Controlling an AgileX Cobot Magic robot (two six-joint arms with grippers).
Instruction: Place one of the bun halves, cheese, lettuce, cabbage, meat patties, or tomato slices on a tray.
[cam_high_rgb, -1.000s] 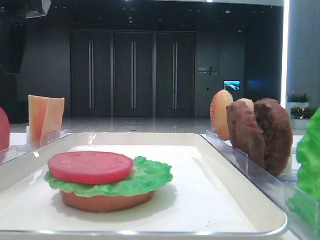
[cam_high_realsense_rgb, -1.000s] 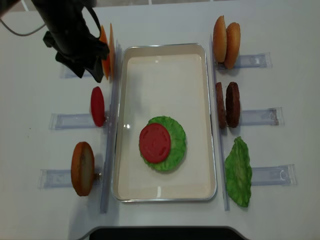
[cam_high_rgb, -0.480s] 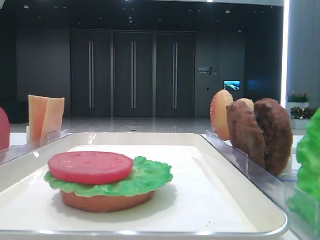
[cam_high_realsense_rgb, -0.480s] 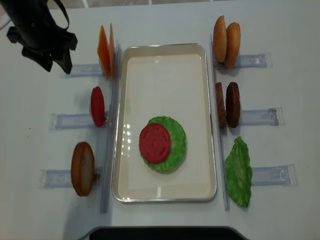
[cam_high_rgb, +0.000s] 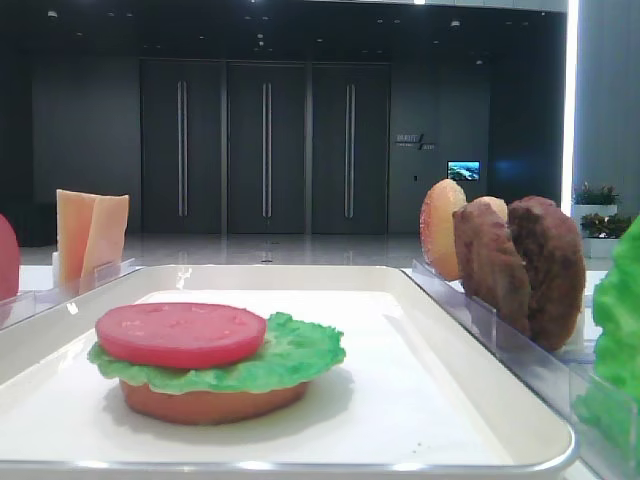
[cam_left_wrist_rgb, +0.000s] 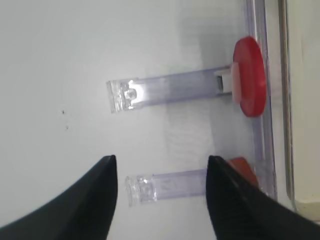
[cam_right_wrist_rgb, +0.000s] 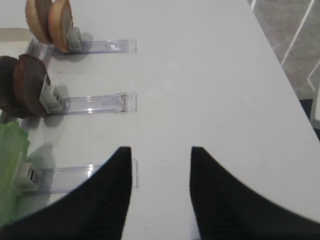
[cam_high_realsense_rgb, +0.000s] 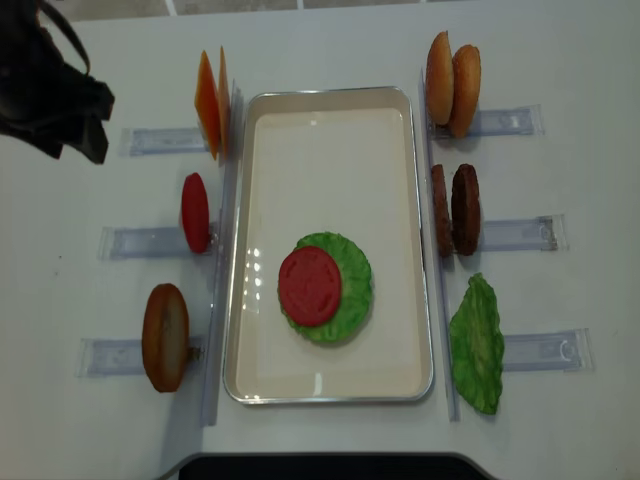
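Tray fills your low front view, and on it sits a stack: bun half at the bottom, lettuce over it, tomato slice on top. Cheese stands at the far left, and meat patties stand upright along the right rim. No claw shows here.

From your right wrist view, the right claw hangs over bare table with its two fingers spread and nothing between them. Ahead and to its left stand two patties in a clear holder, with two bun halves farther ahead.

From your left wrist view, the left claw is spread wide and empty. A spare tomato slice stands on edge ahead and to its right.

From overhead, you see the left claw at the far left, well apart from the tray and the stack lying in its lower half.
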